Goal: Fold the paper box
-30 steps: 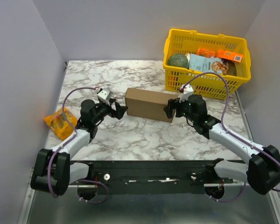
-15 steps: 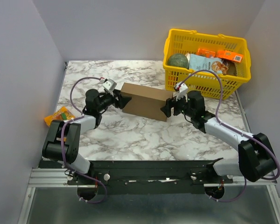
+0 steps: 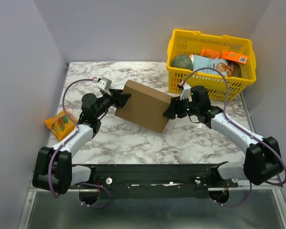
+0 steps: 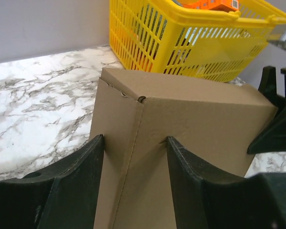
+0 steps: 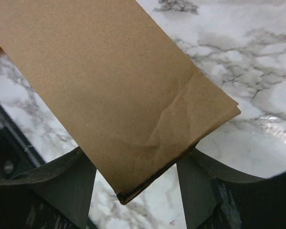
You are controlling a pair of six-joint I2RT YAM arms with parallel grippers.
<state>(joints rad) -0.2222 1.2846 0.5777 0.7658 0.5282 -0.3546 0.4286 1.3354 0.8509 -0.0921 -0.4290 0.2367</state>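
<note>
Paper box (image 3: 144, 106): plain brown cardboard, unprinted, on my feed.
Table (image 3: 133, 138): white marble with grey veins.
Basket (image 3: 207, 85): bright yellow plastic lattice.
Cartons (image 3: 236, 57) in basket: orange.
Packet (image 3: 61, 125) at my left: orange.
Arms (image 3: 233, 133): white shells, black joints.
Cables (image 3: 76, 82): purple.
Walls (image 3: 133, 28): pale lilac-grey.

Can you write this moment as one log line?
paper box: tilted | left gripper: grips one end | right gripper: grips other end

Basket (image 3: 206, 85) stands close behind the right hand (image 3: 169, 110); near tabletop (image 3: 133, 141) lies bare.
</note>
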